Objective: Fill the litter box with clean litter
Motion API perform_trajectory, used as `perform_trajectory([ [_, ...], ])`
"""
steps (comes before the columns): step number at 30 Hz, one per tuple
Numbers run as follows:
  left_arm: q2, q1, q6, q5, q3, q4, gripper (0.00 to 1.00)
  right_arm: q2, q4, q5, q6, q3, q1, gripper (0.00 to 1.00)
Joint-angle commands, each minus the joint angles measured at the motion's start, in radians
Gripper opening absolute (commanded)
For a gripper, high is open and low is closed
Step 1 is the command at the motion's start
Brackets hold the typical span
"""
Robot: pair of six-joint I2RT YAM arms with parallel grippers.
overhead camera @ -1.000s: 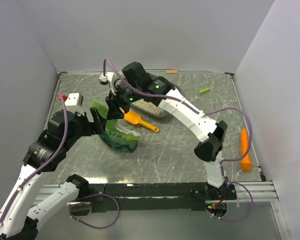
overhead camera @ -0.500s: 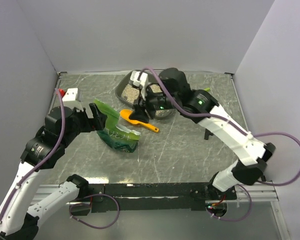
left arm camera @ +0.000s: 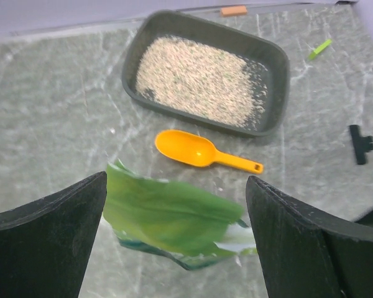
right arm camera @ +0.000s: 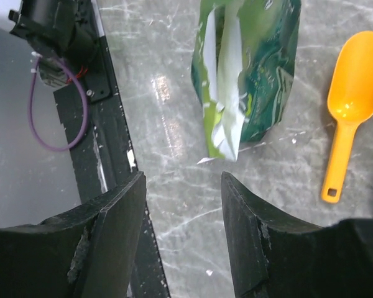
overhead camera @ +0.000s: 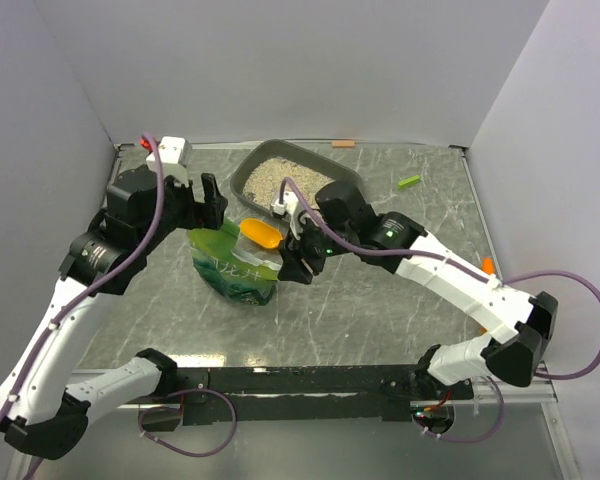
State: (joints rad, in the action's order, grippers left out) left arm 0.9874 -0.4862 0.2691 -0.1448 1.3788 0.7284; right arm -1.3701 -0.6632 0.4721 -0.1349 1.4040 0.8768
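The dark-grey litter box (overhead camera: 252,163) (left arm camera: 271,57) stands at the back of the table, with beige clean litter (overhead camera: 288,177) (left arm camera: 196,77) spread over its floor. In front of it lies an orange scoop (overhead camera: 260,233) (left arm camera: 198,150) (right arm camera: 354,93). A green glossy bag (overhead camera: 235,268) (left arm camera: 174,214) (right arm camera: 252,62) lies on the table, its mouth open. My left gripper (overhead camera: 207,197) (left arm camera: 176,205) hangs open above the bag, touching nothing. My right gripper (overhead camera: 297,264) (right arm camera: 183,211) is open just right of the bag, over bare table and the scoop's handle.
A green clip (overhead camera: 409,181) (left arm camera: 320,48) lies at the back right and a small brown piece (overhead camera: 342,143) (left arm camera: 233,10) by the back wall. A black clip (left arm camera: 360,143) lies right of the scoop. An orange object (overhead camera: 488,265) peeks from behind the right arm. The base rail (right arm camera: 99,124) runs along the near edge.
My right arm swung from over the litter box to the front, beside the bag, uncovering the box. My left arm drew up and back from the bag.
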Motion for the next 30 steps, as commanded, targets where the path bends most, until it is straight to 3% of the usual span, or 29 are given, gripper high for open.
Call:
perform_trajectory([
  [1, -0.007, -0.003, -0.219, -0.029, 0.039, -0.116, 0.97, 0.120, 0.095, 0.029, 0.034, -0.040, -0.001, 0.59],
  [4, -0.024, -0.003, -0.348, -0.004, -0.015, -0.202, 0.97, 0.166, 0.120, 0.045, 0.050, -0.098, -0.002, 0.59],
  [10, -0.065, -0.003, -0.430, 0.137, -0.127, -0.346, 0.97, 0.168, 0.195, 0.057, 0.109, -0.137, -0.002, 0.55],
  [13, -0.078, -0.003, -0.394, 0.148, -0.141, -0.372, 0.98, 0.120, 0.205, 0.042, 0.132, -0.091, -0.001, 0.37],
  [14, -0.084, -0.003, -0.378, 0.148, -0.142, -0.380, 0.98, 0.106, 0.206, 0.034, 0.132, -0.064, -0.001, 0.15],
  [15, -0.095, -0.002, -0.363, 0.148, -0.149, -0.388, 0.98, 0.086, 0.197, 0.013, 0.132, -0.047, -0.001, 0.03],
  [16, -0.101, -0.003, -0.329, 0.149, -0.152, -0.400, 0.98, 0.050, 0.191, 0.008, 0.165, -0.012, -0.001, 0.00],
  [30, -0.219, -0.003, -0.188, 0.108, -0.165, -0.337, 0.97, -0.164, 0.330, 0.056, 0.228, 0.064, -0.001, 0.00],
])
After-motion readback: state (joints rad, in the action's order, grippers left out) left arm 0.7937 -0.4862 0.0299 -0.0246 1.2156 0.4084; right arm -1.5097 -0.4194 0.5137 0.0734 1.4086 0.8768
